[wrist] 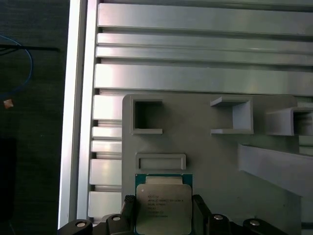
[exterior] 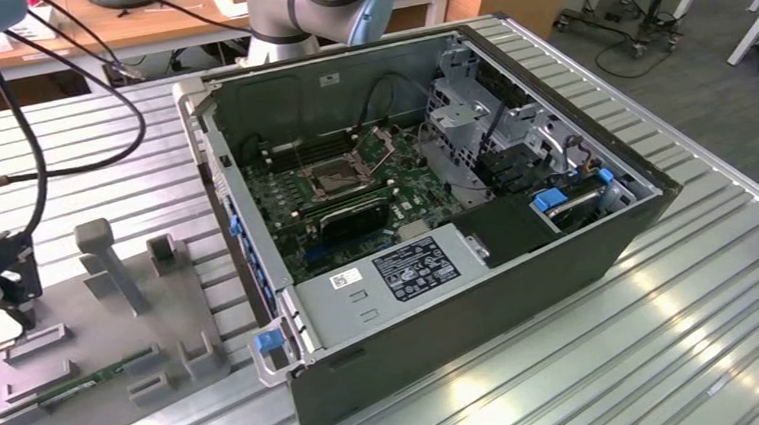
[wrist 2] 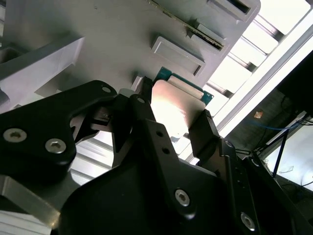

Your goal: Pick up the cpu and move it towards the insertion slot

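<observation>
Pinching the cpu [wrist: 163,208] by opposite edges, the jaws sit over the grey holder plate [wrist: 210,161].

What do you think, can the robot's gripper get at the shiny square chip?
Yes, it looks so. The gripper sits astride the cpu, which is held above the gray holder plate with nothing lying over it.

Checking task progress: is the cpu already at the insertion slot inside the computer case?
No: in the first wrist view the cpu sits clamped in the gripper over the grey fixture plate on the slatted table.
</observation>
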`<action>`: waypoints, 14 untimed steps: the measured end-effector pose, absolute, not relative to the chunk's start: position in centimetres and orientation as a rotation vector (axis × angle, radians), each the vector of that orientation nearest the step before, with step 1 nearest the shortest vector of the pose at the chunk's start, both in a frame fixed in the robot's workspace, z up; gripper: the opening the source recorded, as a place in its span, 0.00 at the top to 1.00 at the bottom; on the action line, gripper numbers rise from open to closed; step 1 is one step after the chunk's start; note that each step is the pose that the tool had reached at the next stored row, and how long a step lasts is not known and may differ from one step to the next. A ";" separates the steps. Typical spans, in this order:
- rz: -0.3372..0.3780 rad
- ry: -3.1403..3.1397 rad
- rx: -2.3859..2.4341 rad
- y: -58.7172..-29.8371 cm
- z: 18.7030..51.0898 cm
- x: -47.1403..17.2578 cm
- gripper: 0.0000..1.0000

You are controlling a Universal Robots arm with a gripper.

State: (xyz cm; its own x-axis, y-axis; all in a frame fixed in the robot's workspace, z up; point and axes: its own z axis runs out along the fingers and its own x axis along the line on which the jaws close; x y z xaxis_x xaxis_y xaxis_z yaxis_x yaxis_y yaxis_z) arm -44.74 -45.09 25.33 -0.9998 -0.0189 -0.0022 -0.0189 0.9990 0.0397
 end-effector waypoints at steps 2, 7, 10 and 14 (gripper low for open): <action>0.062 3.139 -0.030 -45.1 25.5 -44.7 0.45; 0.062 3.139 -0.030 -45.1 25.9 -44.7 0.45; 0.062 3.139 -0.030 -45.1 26.1 -44.7 0.45; 0.063 3.139 -0.030 -45.1 26.4 -44.7 0.45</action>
State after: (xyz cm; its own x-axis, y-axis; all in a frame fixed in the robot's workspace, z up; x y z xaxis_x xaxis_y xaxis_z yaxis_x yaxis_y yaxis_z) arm -44.74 -45.09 26.38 -0.9998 -0.0188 -0.0022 -0.0189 0.9990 0.0398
